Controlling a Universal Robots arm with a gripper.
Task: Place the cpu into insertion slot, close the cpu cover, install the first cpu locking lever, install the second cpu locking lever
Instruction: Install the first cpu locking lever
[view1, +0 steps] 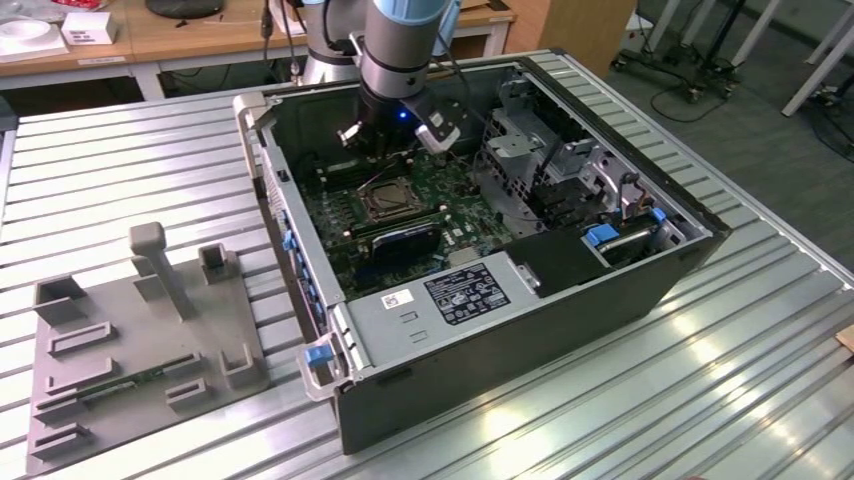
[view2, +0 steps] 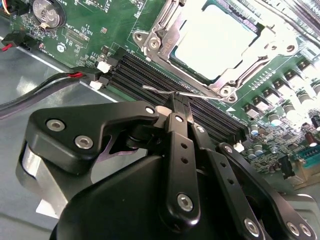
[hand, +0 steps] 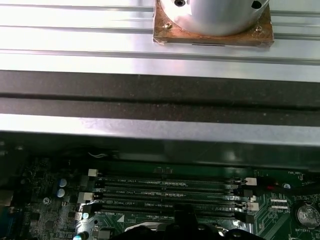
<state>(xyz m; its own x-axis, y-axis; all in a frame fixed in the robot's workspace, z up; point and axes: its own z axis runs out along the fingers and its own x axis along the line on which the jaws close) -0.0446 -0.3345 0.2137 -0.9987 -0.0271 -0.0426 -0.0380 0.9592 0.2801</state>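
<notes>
The cpu (view2: 215, 40) lies in the insertion slot (view1: 388, 200), its pale metal top showing through the window of the cpu cover (view2: 159, 44). The cover's silvery frame lies flat over the chip. A thin wire locking lever (view2: 200, 93) is still raised, slanting away from the socket's edge over the memory slots. My gripper (view2: 176, 99) is shut, its black fingertips together and touching this lever near its hooked end. In the exterior view my gripper (view1: 394, 150) hangs inside the open computer case (view1: 534, 320), just behind the socket.
Long black memory slots (hand: 165, 192) lie between the socket and the case wall. Red and black cables (view2: 45, 87) and a coin battery (view2: 47, 12) sit beside them. A drive cage (view1: 534, 160) fills the case's right. A grey fixture tray (view1: 134, 330) rests on the table.
</notes>
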